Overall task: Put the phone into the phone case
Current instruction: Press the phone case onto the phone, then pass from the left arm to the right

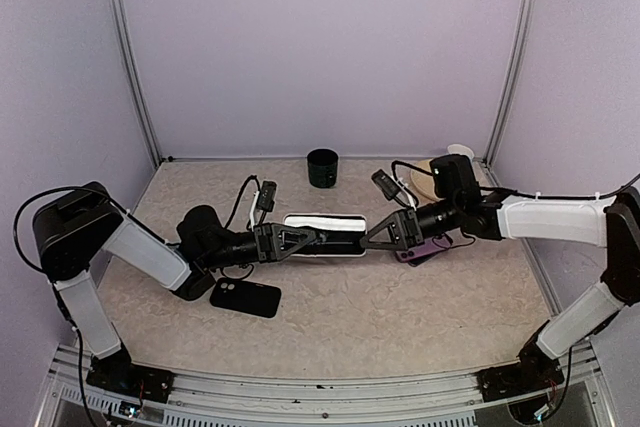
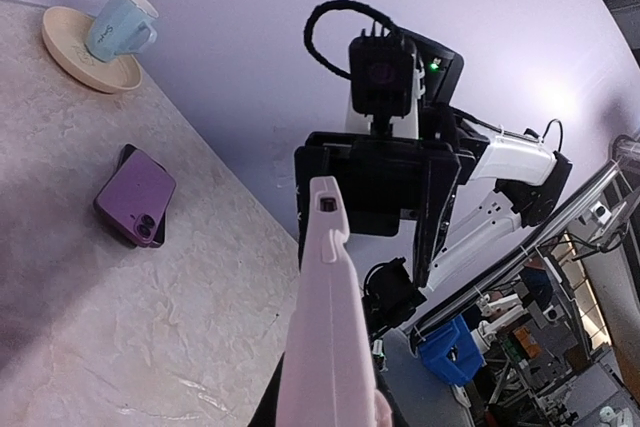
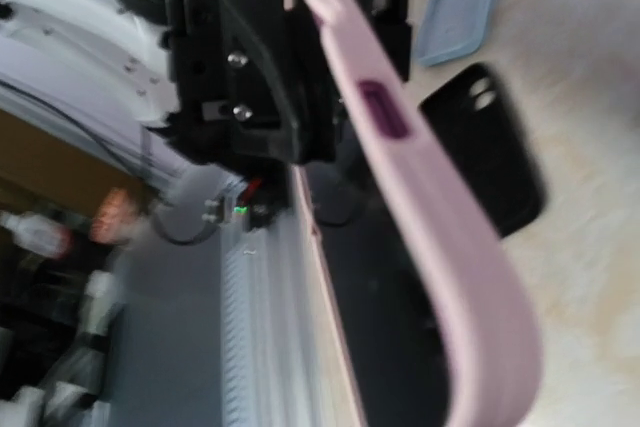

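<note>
A pale pink phone case (image 1: pixel 322 235) is held on its long edge above the middle of the table, between both grippers. My left gripper (image 1: pixel 300 240) is shut on its left end and my right gripper (image 1: pixel 385 232) is opening at its right end. In the right wrist view the case (image 3: pixel 420 207) bends a little, and a dark flat face (image 3: pixel 385 327) lies inside its rim; I cannot tell if that is the phone's screen. The left wrist view shows only the case's pink edge (image 2: pixel 330 337). A purple phone (image 1: pixel 425 250) lies on a dark item under the right arm and also shows in the left wrist view (image 2: pixel 137 197).
A black phone or case (image 1: pixel 245 297) lies flat near the left arm. A light blue case (image 3: pixel 460 2) lies beyond it in the right wrist view. A black cup (image 1: pixel 322 168) stands at the back centre. A mug on a saucer (image 2: pixel 120 27) sits at the back right.
</note>
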You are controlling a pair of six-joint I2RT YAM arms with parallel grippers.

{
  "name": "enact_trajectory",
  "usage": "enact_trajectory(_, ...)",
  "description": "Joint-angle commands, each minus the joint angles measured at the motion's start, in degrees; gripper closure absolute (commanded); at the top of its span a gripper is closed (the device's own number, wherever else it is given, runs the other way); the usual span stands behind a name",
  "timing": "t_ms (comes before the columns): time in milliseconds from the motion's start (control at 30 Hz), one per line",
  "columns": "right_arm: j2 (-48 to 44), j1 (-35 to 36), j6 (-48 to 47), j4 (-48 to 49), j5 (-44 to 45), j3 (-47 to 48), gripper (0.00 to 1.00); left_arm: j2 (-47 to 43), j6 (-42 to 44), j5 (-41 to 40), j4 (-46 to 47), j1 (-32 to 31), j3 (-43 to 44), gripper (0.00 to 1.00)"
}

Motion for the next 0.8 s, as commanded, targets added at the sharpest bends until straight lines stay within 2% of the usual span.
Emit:
enact_trajectory(0,-5.5,0.5,-10.7,-10.1,10.5,2.1,0.32,-3.0,1.9,-0.5,0.1,0.3,0.4,1.00)
enact_trajectory(133,-10.0,1.0,-16.4,-10.7,18.4,0.5,0.01,-3.2,2.0,-0.1,-1.8,0.3,1.1,1.00)
enact_trajectory(333,-16.8,3.2,-21.8,-7.3,25.1,-3.2,0.00,-3.4,2.2,0.6,-4.6,0.2,2.5,1.00)
enact_trajectory(500,-17.9,6.3,-27.5,-7.6,32.4,-3.6,0.00,-3.7,2.2,0.8,-8.9,0.2,4.2,1.00)
enact_trajectory(767,-17.5,12.7,-35.4,-6.5,43.5,-3.6,0.00,-4.3,1.8,1.4,-10.9,0.0,4.8,1.00)
